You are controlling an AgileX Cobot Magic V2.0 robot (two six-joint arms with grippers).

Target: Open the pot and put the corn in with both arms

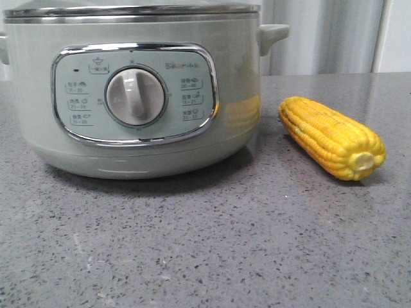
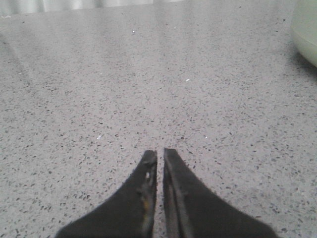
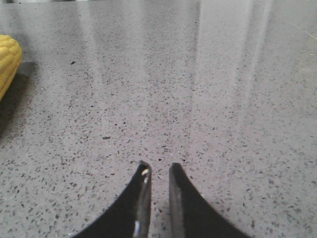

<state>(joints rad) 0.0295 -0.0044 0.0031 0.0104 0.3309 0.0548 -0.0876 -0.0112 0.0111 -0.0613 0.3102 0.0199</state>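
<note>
Sitting on the speckled grey table (image 1: 212,250), the pot (image 1: 135,90) fills the left and middle of the front view, its chrome-framed control panel (image 1: 135,94) and cream dial (image 1: 133,96) facing the camera and its steel rim and lid edge (image 1: 131,13) cut off by the top of the picture. One small side handle (image 1: 273,35) sticks out from the pot's right side. The corn (image 1: 331,136) lies flat on the table just to the right of the pot, apart from it, its pale stub end (image 1: 364,160) pointing toward the camera and away from the pot; a yellow reflection of it shows on the pot's wall. The left gripper (image 2: 160,154) hangs low over bare table, its dark fingers (image 2: 143,193) drawn nearly together with only a thin slit between them and nothing held; the pot's pale wall shows at the edge of that wrist view. The right gripper (image 3: 157,168) is likewise empty over the table, a narrow gap between its fingertips, with the corn showing at the edge of its wrist view, well apart from the fingers.
</note>
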